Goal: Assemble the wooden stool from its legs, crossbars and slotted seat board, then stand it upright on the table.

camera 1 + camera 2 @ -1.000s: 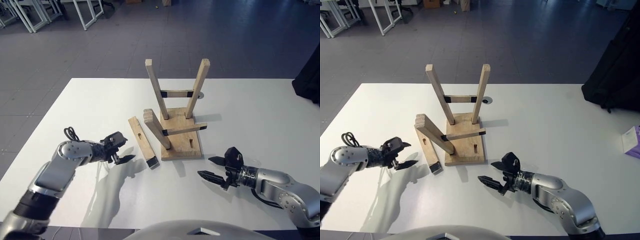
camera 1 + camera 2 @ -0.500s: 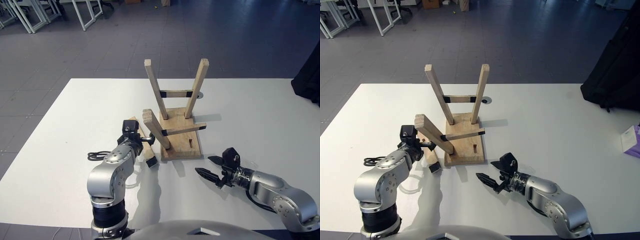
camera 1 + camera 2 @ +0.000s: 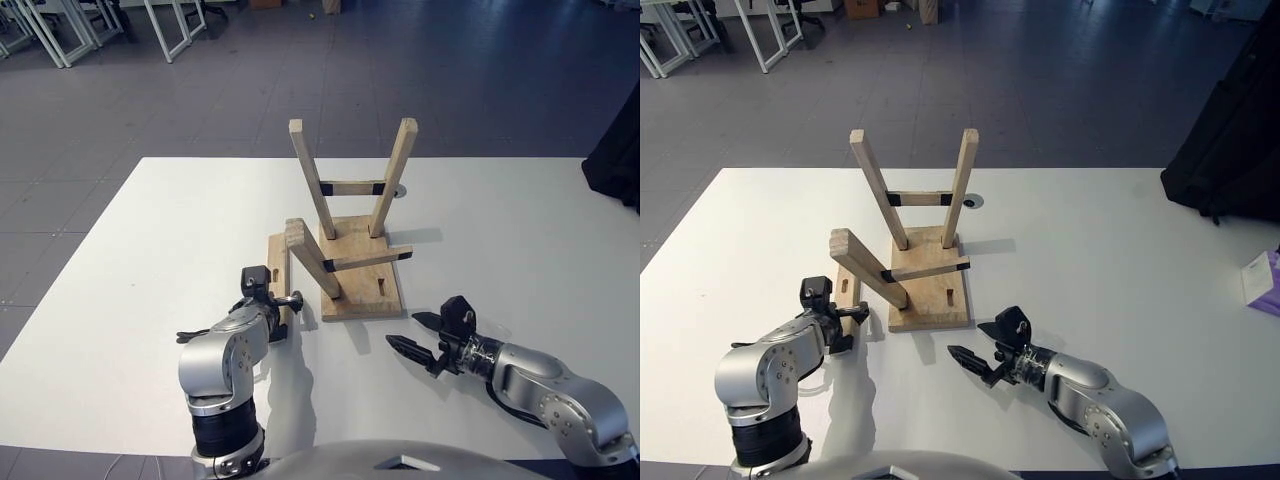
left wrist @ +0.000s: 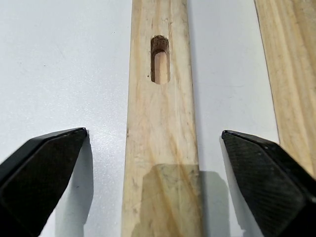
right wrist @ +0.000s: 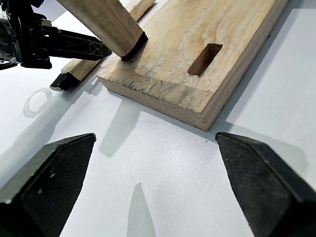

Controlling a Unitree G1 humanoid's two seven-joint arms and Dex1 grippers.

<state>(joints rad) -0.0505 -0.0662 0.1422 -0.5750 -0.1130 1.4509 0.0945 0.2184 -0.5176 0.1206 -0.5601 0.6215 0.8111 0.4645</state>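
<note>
The slotted seat board [image 3: 366, 283] lies flat mid-table with three legs standing up out of it. A crossbar [image 3: 353, 187] joins the two far legs, and another crossbar [image 3: 368, 260] runs from the leaning near leg [image 3: 310, 256]. A loose leg [image 3: 277, 260] with a slot lies flat just left of the board. My left gripper [image 3: 277, 300] is open at its near end, and the left wrist view shows the loose leg [image 4: 160, 128] between the two fingers [image 4: 42, 170]. My right gripper [image 3: 405, 331] is open and empty just off the board's near right corner [image 5: 197, 54].
A black cable [image 3: 196, 335] loops on the table beside my left arm. A round hole [image 3: 400, 190] marks the tabletop behind the stool. A purple-and-white item [image 3: 1265, 283] lies at the far right edge. Bare white table [image 3: 150, 230] spreads to the left and right.
My left arm swung in from the left side of the table to the loose leg. That leg now lies straighter, its near end farther from the board. The right gripper crept slightly toward the board.
</note>
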